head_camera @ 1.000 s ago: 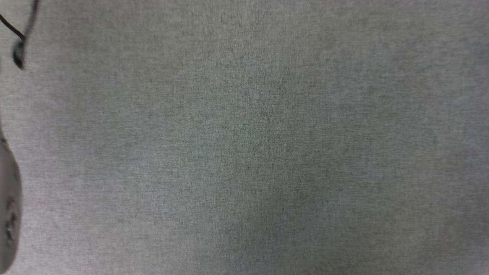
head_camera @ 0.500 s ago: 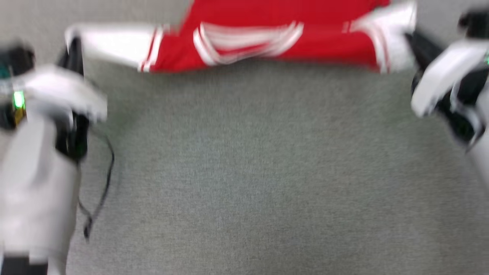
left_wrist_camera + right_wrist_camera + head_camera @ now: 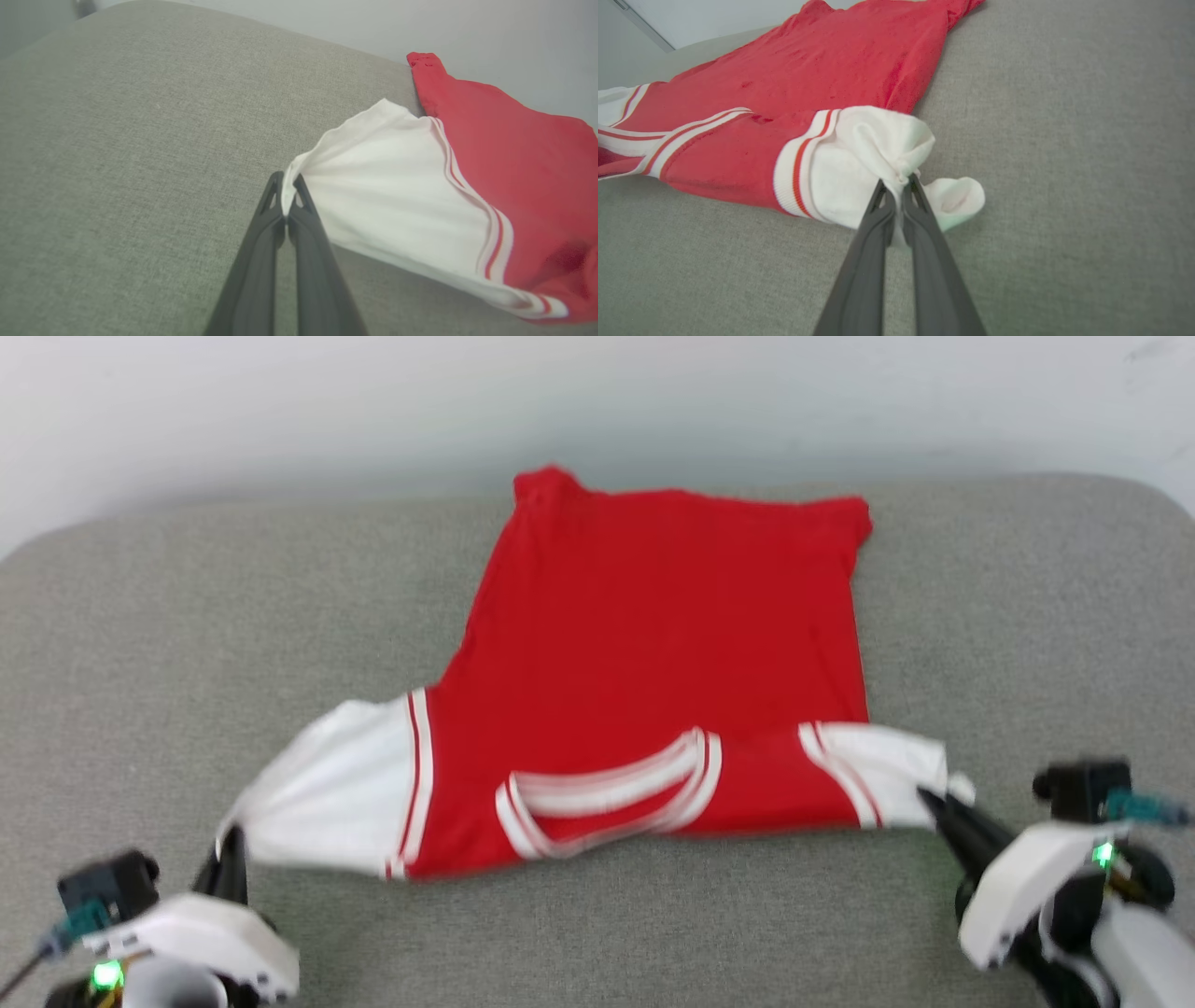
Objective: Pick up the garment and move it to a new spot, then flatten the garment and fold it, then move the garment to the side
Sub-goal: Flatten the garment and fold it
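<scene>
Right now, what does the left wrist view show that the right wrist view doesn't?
Left wrist view: the left gripper pinched shut on the edge of a stretched white sleeve of the jersey. Right wrist view: the right gripper shut on the other sleeve, which is bunched, with the striped collar in view. Shared: the jersey's red body, the grey cushion beneath it and a pale wall behind.
</scene>
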`<state>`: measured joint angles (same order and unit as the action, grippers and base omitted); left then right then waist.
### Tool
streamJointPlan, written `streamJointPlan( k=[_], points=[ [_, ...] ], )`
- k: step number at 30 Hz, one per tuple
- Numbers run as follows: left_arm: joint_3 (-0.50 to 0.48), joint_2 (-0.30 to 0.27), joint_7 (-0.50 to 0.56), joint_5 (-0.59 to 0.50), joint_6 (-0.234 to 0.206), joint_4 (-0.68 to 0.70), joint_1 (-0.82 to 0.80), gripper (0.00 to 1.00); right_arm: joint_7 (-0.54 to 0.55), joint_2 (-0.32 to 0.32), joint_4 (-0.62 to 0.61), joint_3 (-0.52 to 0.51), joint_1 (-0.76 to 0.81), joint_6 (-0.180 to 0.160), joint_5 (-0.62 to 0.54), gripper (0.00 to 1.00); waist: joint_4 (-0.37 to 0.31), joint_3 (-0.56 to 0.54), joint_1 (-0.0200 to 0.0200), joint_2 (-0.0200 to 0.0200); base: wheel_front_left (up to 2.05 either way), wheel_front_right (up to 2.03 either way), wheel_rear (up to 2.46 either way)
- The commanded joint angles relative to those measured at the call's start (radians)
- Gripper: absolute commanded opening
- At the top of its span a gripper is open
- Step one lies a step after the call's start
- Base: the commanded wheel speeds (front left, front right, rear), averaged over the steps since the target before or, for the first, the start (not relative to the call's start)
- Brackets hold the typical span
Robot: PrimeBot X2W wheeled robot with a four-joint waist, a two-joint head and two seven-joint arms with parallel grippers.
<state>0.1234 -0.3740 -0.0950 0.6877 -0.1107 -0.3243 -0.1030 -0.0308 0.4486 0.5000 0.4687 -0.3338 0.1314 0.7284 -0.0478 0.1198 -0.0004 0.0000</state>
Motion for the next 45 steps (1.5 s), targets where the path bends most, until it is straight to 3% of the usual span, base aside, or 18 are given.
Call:
streamJointPlan(
  k=[1, 6, 7, 8, 9, 10, 11, 18, 24, 30, 38, 45],
  points=[
    [-0.003, -0.004, 0.010, 0.002, -0.018, 0.024, 0.040, 0.00, 0.001, -0.006, -0.012, -0.016, 0.044, -0.001, -0.015, 0.00, 0.006, -0.028, 0.0004, 0.0000, 0.00, 0.00, 0.00],
    [0.025, 0.000, 0.064, -0.010, -0.072, 0.134, 0.192, 0.00, 0.021, -0.055, -0.049, -0.097, 0.229, -0.001, -0.054, 0.00, 0.016, -0.063, 0.0004, 0.0000, 0.00, 0.00, 0.00],
    [0.035, 0.000, 0.072, -0.017, -0.079, 0.146, 0.208, 0.00, 0.020, -0.058, -0.049, -0.113, 0.257, -0.001, -0.082, 0.06, 0.019, -0.067, 0.0004, 0.0000, 0.00, 0.00, 0.00],
    [0.045, 0.005, 0.081, -0.018, -0.084, 0.156, 0.223, 0.00, 0.026, -0.071, -0.052, -0.127, 0.280, -0.001, -0.096, 0.20, 0.020, -0.068, 0.0004, 0.0000, 0.00, 0.00, 0.00],
    [0.051, 0.009, 0.082, -0.022, -0.089, 0.165, 0.233, 0.00, 0.032, -0.094, -0.056, -0.141, 0.303, -0.001, -0.103, 0.41, 0.020, -0.068, 0.0004, 0.0000, 0.00, 0.00, 0.00],
    [0.056, 0.006, 0.079, -0.032, -0.095, 0.173, 0.237, 0.00, 0.039, -0.105, -0.060, -0.151, 0.320, -0.001, -0.121, 0.66, 0.021, -0.068, 0.0004, 0.0000, 0.00, 0.00, 0.00],
    [0.060, 0.010, 0.075, -0.033, -0.098, 0.179, 0.239, 0.00, 0.046, -0.116, -0.065, -0.161, 0.333, -0.001, -0.128, 1.00, 0.023, -0.068, 0.0004, 0.0000, 0.00, 0.00, 0.00],
    [0.103, 0.007, 0.046, -0.082, -0.081, 0.259, 0.192, 0.00, 0.012, -0.160, -0.214, -0.308, 0.342, -0.001, -0.147, 1.00, 0.063, -0.057, 0.0004, 0.0000, 0.00, 0.00, 0.00],
    [0.130, -0.011, 0.058, -0.134, -0.089, 0.361, 0.120, 0.00, 0.125, -0.150, -0.283, -0.487, 0.192, -0.001, -0.168, 1.00, 0.107, 0.004, 0.0004, 0.0000, 0.00, 0.00, 0.00],
    [0.177, 0.012, 0.055, -0.173, -0.084, 0.447, 0.043, 0.00, 0.298, -0.053, -0.134, -0.566, -0.040, -0.001, -0.169, 1.00, 0.196, 0.109, 0.0004, 0.0000, 0.00, 0.00, 0.00],
    [0.224, 0.055, 0.013, -0.204, -0.060, 0.497, -0.050, 0.00, 0.525, 0.052, 0.075, -0.571, -0.298, -0.001, -0.191, 1.00, 0.291, 0.239, 0.0004, 0.0000, 0.00, 0.00, 0.00],
    [0.258, 0.104, -0.045, -0.215, -0.032, 0.483, -0.136, 0.00, 0.677, 0.093, 0.174, -0.588, -0.505, -0.001, -0.223, 1.00, 0.360, 0.359, 0.0004, 0.0000, 0.00, 0.00, 0.00]
  ],
)
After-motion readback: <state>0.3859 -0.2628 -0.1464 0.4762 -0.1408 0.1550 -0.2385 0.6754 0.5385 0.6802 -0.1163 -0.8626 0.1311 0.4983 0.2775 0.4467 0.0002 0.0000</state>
